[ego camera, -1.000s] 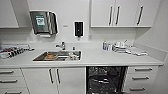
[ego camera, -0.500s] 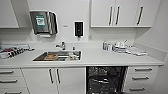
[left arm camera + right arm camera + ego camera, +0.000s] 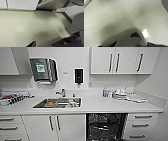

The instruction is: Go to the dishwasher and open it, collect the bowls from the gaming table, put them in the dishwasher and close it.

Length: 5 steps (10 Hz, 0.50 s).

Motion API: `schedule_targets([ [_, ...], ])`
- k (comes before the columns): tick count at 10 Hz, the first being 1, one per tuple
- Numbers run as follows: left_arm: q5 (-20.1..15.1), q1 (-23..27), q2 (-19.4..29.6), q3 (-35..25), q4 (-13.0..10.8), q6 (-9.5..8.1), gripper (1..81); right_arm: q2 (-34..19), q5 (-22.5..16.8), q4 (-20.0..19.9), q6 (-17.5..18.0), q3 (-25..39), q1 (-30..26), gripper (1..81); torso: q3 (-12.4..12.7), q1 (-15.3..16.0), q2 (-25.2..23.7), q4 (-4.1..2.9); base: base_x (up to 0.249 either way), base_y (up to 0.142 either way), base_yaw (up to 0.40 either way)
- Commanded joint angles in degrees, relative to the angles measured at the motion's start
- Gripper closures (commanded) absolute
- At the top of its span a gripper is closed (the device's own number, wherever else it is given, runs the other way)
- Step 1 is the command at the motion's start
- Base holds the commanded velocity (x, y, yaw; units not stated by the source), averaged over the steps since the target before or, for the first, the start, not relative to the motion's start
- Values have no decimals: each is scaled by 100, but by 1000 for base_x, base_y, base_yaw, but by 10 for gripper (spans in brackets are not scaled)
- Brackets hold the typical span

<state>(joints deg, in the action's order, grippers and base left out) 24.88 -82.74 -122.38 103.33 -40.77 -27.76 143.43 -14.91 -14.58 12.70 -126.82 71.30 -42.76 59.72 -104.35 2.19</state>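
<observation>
- You are facing the kitchen counter [image 3: 100,105]; take its steel sink [image 3: 58,102] as your landmark.
- The dishwasher [image 3: 105,127] sits under the counter, just right of the sink's cabinet doors [image 3: 53,127], and it stands open: you see a dark interior with wire racks.
- Drawers [image 3: 142,124] flank the dishwasher on the side away from the sink.
- Above the sink, a paper towel dispenser [image 3: 43,69] and a dark soap dispenser [image 3: 79,76] hang on the wall.
- Right of the sink, bottles and dishes [image 3: 120,93] crowd the counter's far corner.
- Both wrist cameras look down at pale speckled floor [image 3: 31,28].
- You cannot tell from these views whether either gripper's fingers are apart or together.
</observation>
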Motion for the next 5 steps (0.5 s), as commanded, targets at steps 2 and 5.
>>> schedule_targets([
  [2, -62, -581, -1155, 1591, -107, -336, 10, 389, 161, -19, -1013, -648, 292, 10, 0, 0, 0, 0, 0, 0, 0],
  [5, -238, -713, -1949, 2561, -81, -344, 10, 1041, 823, 8, -1464, -1529, 776, 10, 2, 0, 0, 0, 0, 0, 0],
])
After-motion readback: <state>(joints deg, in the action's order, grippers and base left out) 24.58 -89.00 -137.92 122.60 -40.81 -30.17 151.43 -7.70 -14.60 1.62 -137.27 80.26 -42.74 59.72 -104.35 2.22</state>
